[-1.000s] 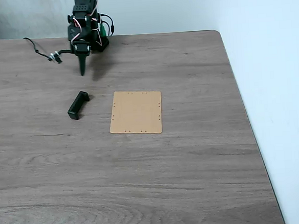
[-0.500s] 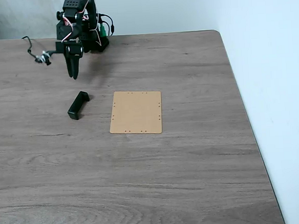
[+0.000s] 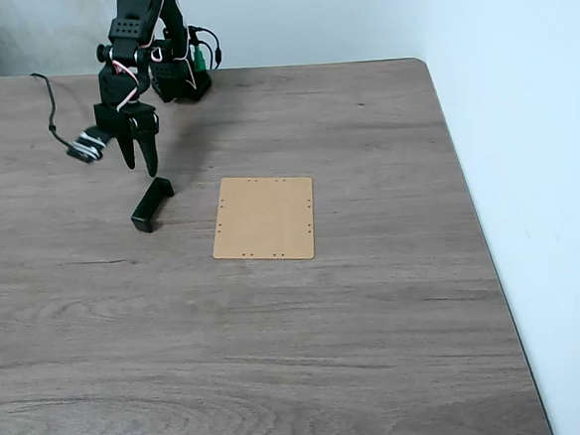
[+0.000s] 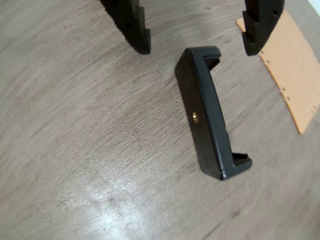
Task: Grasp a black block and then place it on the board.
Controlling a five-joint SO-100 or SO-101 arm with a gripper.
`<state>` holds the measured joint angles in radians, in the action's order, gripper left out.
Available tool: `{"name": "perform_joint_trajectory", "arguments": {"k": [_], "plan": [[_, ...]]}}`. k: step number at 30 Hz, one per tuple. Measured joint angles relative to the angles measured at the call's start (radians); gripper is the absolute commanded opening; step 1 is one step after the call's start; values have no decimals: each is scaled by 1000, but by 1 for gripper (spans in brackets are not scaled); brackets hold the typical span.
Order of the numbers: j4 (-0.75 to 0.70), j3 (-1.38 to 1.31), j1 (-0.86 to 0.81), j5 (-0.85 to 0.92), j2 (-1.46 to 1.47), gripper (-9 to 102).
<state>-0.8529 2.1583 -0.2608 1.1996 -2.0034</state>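
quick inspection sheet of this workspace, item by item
surface: grey-brown wood-grain tabletop, flat, rounded far corner.
job's things: small matte black bar-shaped block lies on the table left of the thin tan rectangular board in the fixed view, apart from it; a brass insert shows on the block in the wrist view.
clutter: nothing seen.
grippers: black two-finger gripper open, hovering just beyond the block's far end, holding nothing.
cables: black cable trailing left of the arm.
surroundings: pale wall.

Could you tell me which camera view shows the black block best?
The wrist view: the black block lies large and sharp, its turned ends and a brass insert visible. The fixed view shows it small, left of the board.
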Motion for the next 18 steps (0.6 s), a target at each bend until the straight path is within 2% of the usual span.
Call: {"name": "perform_joint_trajectory", "arguments": {"k": [18], "plan": [[2, -156, 29, 48, 218, 26]]}}
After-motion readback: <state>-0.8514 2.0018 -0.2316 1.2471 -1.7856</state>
